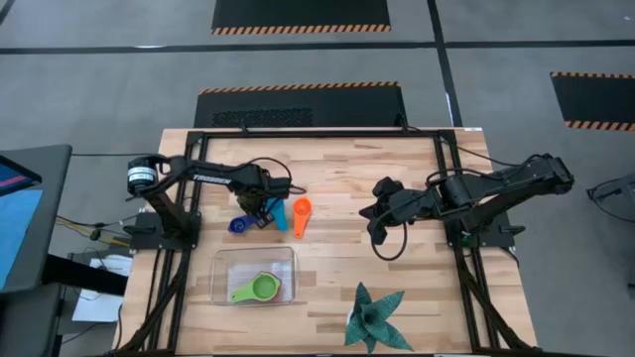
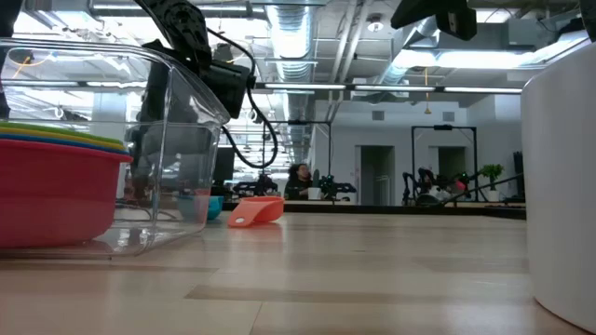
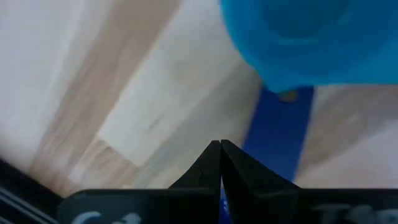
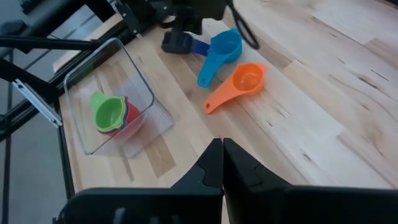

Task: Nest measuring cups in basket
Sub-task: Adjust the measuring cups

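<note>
The left claw (image 1: 260,210) is pinched shut over the dark blue cup's handle (image 3: 281,140), seen from its wrist.

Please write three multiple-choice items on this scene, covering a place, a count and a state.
1. Where is the green measuring cup?
A. in the basket
B. beside the plant
C. held by the right end effector

2. How many cups lie on the bare table?
A. one
B. three
C. five

3. How do the left end effector's fingers stand?
A. wide open
B. shut
C. clamped on the basket

Key: 1 A, it tops the stack inside the clear tray. 2 B, the orange cup, light blue cup and dark blue cup. 3 B, its wrist view shows the fingertips meeting.
</note>
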Controlling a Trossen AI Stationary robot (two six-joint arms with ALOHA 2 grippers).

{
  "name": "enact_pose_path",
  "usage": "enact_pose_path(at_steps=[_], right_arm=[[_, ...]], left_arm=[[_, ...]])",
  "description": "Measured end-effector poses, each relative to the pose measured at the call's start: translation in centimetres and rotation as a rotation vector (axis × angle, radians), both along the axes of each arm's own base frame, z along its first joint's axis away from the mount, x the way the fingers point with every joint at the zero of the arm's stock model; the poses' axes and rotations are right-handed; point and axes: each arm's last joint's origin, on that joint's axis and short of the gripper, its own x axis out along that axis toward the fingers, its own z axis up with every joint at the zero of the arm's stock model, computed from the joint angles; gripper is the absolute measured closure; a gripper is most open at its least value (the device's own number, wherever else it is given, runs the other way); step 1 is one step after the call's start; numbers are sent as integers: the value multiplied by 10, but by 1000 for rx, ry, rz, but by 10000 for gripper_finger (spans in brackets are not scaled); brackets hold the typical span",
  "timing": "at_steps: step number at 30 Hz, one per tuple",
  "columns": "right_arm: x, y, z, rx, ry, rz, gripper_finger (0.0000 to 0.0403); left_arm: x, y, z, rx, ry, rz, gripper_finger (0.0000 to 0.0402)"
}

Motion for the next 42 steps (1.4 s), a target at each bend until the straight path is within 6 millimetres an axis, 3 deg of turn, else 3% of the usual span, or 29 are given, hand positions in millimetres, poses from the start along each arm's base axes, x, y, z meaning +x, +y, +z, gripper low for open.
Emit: enact_pose_path(at_steps=[11,14,18,29,36,42], right_arm=[[-1,0,-1,-4,14,0,382],[-1,0,-1,-7,15,3,386],[-1,0,-1,-10,16,5,388],[-1,2,-1,-10,16,13,384],[-2,6,-1,-10,16,32,387],[-2,6,-1,-11,17,33,382]], left_arm=[[6,-34,0,-185,-29,-144,401],[7,-40,0,-116,-15,-177,401],[7,-36,1,43,4,-154,401],[5,-25,-3,157,15,-156,402],[-9,-26,-19,105,57,-98,401],[-2,-34,-19,-105,-43,-172,402]])
